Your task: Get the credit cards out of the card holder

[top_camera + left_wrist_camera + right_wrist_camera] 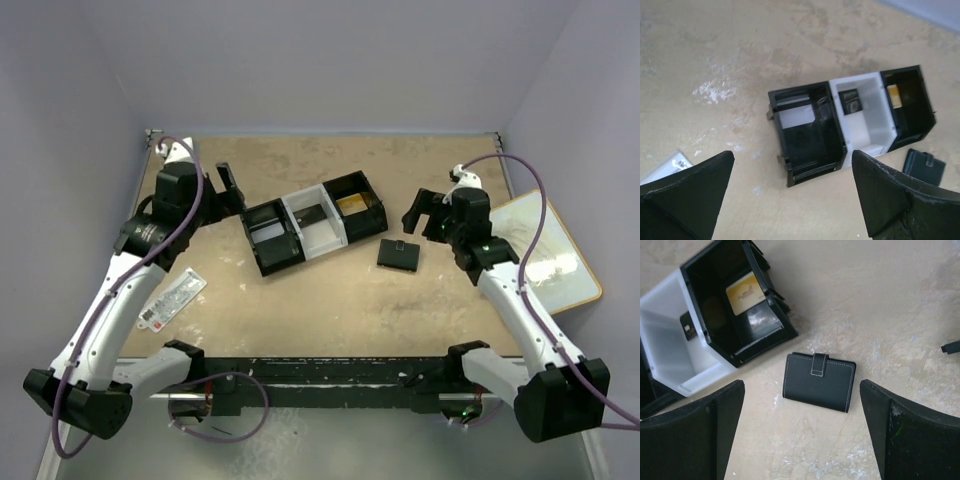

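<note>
The small, flat, black, stitched leather-look card holder lies shut on the tan table with its tab strap fastened. It sits just off the right end of the black-and-white three-compartment plastic tray, near it but apart. A gold-tan plastic credit card lies in the tray's right black compartment and a small dark card in its white middle one. Something pale in the left black compartment is too unclear to name.

Some cards therefore look to be out. Whether others are inside the closed holder cannot be told; if so, unfastening and opening it is what is left.

The left claw hangs wide and empty beyond the tray's left end. The right claw hangs wide and empty past the tray's right end, over the holder.

The holder's side toward the tray gives a finger the least room, while its other edges face bare table. A white printed packet lies well off the tray's near-left. A pale board lies well off the tray's right, at the table's edge.
</note>
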